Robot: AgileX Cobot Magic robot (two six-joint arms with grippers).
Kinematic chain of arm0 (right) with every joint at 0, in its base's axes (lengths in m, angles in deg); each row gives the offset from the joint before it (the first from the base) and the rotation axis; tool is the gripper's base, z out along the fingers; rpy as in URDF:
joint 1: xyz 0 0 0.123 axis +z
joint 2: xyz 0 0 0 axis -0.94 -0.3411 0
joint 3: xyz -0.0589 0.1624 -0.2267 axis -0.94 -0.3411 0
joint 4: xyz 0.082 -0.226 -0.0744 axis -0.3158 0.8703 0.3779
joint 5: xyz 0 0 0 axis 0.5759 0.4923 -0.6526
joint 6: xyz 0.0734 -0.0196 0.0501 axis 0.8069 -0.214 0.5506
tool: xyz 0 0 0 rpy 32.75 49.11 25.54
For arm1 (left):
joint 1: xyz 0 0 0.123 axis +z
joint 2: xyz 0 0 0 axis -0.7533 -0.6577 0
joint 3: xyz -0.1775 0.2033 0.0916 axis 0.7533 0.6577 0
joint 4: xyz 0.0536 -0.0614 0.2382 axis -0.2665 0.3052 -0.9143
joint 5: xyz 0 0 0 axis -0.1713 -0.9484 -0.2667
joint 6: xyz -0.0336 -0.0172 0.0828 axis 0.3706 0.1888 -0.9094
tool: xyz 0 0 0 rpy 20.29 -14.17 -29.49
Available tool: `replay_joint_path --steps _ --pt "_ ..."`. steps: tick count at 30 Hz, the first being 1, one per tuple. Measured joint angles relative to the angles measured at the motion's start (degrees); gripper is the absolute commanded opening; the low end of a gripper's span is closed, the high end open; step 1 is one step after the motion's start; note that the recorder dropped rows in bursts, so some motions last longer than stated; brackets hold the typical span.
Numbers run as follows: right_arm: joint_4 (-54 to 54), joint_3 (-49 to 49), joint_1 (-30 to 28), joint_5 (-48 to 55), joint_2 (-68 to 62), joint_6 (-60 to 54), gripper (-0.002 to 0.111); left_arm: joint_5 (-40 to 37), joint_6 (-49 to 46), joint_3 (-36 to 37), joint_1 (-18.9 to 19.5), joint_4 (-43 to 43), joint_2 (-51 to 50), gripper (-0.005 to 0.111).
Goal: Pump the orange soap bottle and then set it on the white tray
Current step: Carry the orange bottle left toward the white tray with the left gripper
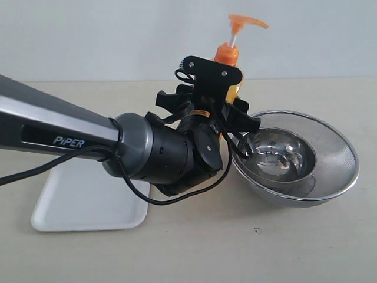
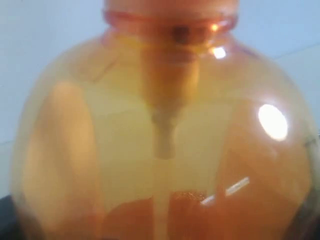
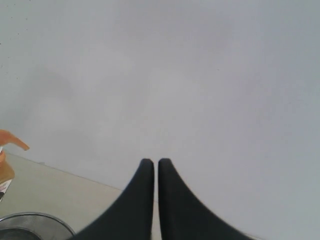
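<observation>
The orange soap bottle (image 1: 227,54) stands upright at the back of the table, its pump head (image 1: 246,22) raised on the white stem. My left gripper (image 1: 215,112) reaches in from the left and is closed around the bottle's body, hiding most of it. In the left wrist view the translucent bottle (image 2: 165,140) fills the picture, with its dip tube down the middle. The white tray (image 1: 88,200) lies at the front left, under the left arm. My right gripper (image 3: 151,165) is shut on nothing, held in the air facing a wall; it does not show in the exterior view.
A round steel bowl (image 1: 330,171) with a smaller one nested inside sits just right of the bottle, close to the left gripper's fingers. Its rim (image 3: 30,220) and the bottle's pump spout (image 3: 12,141) show in the right wrist view. Bare tabletop lies in front.
</observation>
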Motion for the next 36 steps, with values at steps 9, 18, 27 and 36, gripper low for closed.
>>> replay_joint_path --steps 9,18,27,36 --pt "0.00 0.00 0.00 0.00 0.00 0.00 0.000 0.27 7.67 0.00 3.04 8.95 2.03 0.005" --pt "0.00 0.00 0.00 0.00 0.00 0.00 0.000 -0.01 8.70 0.00 3.04 7.91 2.78 0.005" --pt "0.00 0.00 0.00 0.00 0.00 0.00 0.000 1.34 1.97 0.00 3.04 8.03 8.36 0.005" --pt "0.00 0.00 0.00 0.00 0.00 0.00 0.000 2.78 -4.86 0.00 3.04 15.41 9.07 0.005"
